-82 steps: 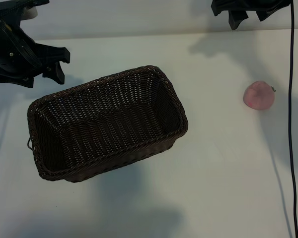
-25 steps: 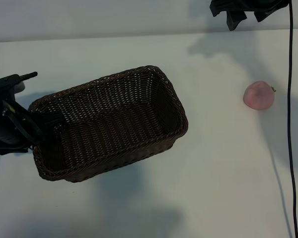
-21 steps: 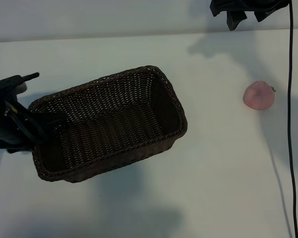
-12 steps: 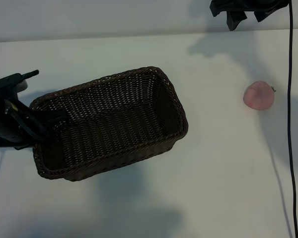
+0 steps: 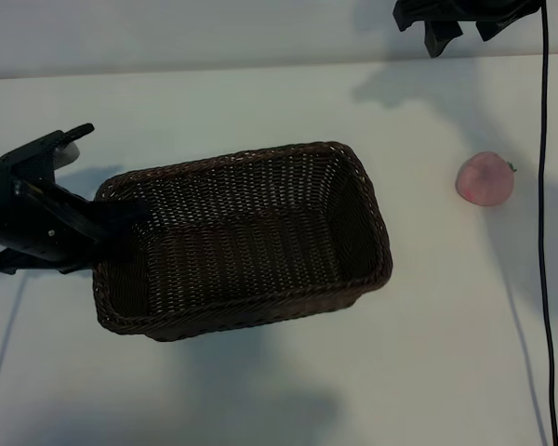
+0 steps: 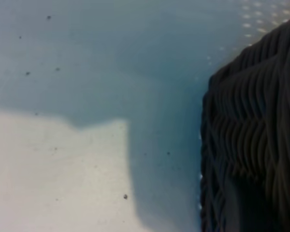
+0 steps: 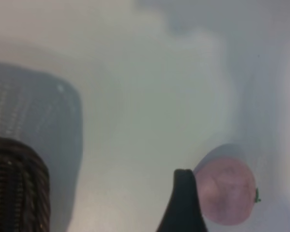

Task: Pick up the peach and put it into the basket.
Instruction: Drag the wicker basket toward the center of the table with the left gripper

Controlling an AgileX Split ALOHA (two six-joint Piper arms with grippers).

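Apparently left pincer clamped on basket rim; right pincer spread, empty.

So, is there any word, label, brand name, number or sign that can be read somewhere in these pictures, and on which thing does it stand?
None: no readable text in any view.
The basket, the peach and the table carry no label or print.
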